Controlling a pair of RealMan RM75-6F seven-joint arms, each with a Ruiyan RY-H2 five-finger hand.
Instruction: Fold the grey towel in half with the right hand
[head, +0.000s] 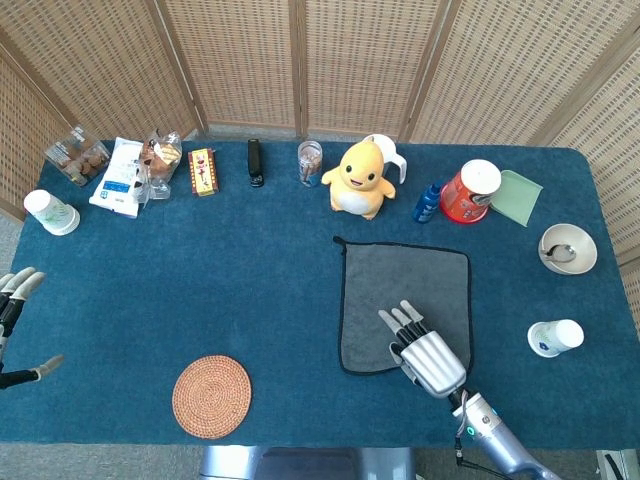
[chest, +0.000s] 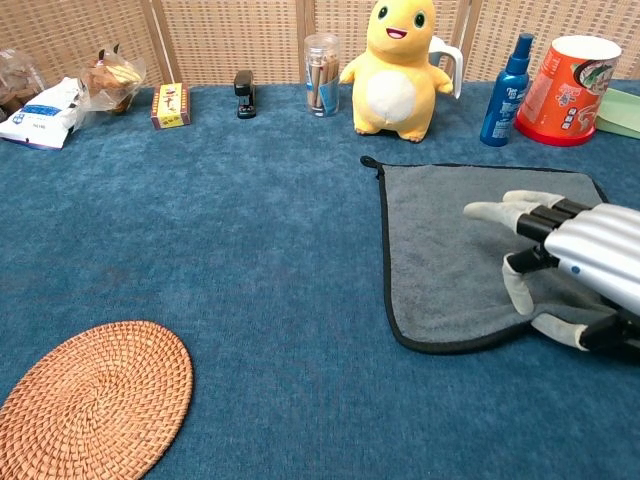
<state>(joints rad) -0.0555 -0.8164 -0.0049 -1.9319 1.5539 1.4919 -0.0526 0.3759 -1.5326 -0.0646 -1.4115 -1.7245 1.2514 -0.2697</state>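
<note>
The grey towel (head: 400, 285) (chest: 445, 240) with a black hem lies flat and unfolded on the blue table, right of centre. My right hand (head: 425, 352) (chest: 575, 265) rests on the towel's near right part, fingers apart and pointing toward the towel's middle. Its thumb and one finger pinch the towel's near edge. My left hand (head: 15, 320) shows only at the far left edge of the head view, fingers spread, away from the towel.
A yellow plush toy (head: 358, 178) (chest: 396, 65), blue spray bottle (chest: 505, 88) and red cup (chest: 568, 75) stand just behind the towel. A woven coaster (head: 211, 396) lies near left. A bowl (head: 567, 248) and paper cup (head: 555, 338) sit right of the towel.
</note>
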